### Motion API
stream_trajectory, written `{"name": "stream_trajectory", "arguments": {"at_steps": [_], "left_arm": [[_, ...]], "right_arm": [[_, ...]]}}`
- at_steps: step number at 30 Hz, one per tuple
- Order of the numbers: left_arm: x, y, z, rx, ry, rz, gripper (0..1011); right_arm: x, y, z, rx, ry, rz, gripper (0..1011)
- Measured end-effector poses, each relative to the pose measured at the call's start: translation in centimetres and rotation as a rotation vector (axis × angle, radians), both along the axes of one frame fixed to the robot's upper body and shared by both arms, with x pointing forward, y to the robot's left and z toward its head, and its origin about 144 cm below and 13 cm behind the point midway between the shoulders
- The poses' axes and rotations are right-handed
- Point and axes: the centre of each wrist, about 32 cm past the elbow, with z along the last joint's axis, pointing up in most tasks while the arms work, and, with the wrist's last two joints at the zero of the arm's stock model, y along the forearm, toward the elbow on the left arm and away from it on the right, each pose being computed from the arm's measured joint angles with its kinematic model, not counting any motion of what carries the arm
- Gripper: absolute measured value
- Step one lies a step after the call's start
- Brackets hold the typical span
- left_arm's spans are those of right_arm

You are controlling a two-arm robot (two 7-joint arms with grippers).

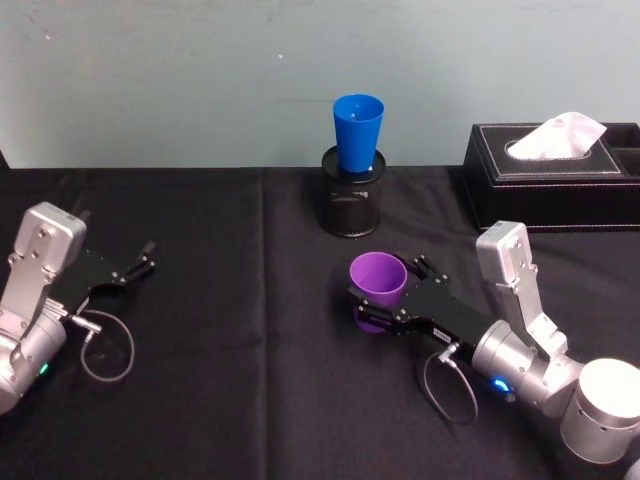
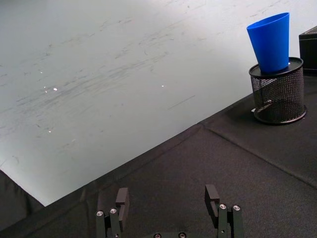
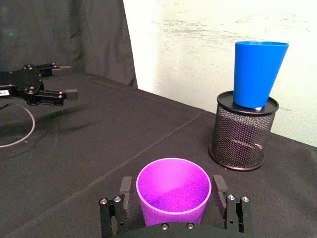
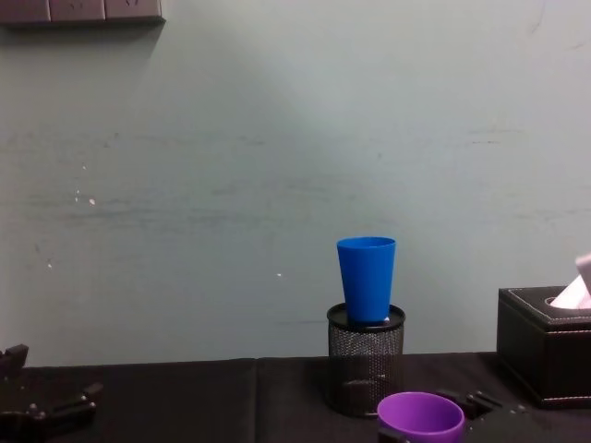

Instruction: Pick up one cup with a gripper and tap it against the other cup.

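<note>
Our right gripper [image 1: 385, 284] clasps the purple cup [image 1: 377, 272], upright on the table [image 1: 230, 400] right of centre. The blue cup [image 1: 358, 130] stands in the holder [image 1: 350, 205] near the back edge. Our left gripper [image 1: 152, 254] rests spread by the left edge.

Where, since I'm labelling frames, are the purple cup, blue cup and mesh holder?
purple cup [image 1: 378, 276]: head view, inside wall below the rim.
blue cup [image 1: 358, 135]: head view, outer side wall.
mesh holder [image 1: 352, 207]: head view, front mesh wall.
</note>
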Motion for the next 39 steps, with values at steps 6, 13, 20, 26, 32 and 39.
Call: {"name": "stream_trajectory", "arguments": {"at_steps": [6, 13, 20, 26, 32, 39], "left_arm": [[0.00, 0.00, 0.00, 0.000, 0.000, 0.000, 1000], [0.00, 0.00, 0.00, 0.000, 0.000, 0.000, 1000], [0.00, 0.00, 0.00, 0.000, 0.000, 0.000, 1000], [0.00, 0.00, 0.00, 0.000, 0.000, 0.000, 1000], [0.00, 0.00, 0.00, 0.000, 0.000, 0.000, 1000], [0.00, 0.00, 0.00, 0.000, 0.000, 0.000, 1000]], "right_arm": [[0.39, 0.33, -0.08, 0.010, 0.003, 0.000, 1004], [0.42, 0.55, -0.27, 0.016, 0.014, -0.001, 1004], [0.23, 0.49, -0.50, 0.011, 0.020, -0.002, 1004], [0.17, 0.46, -0.66, 0.010, 0.019, -0.002, 1004], [0.16, 0.48, -0.69, 0.011, 0.017, -0.002, 1004], [0.16, 0.47, -0.69, 0.010, 0.018, -0.002, 947]]}}
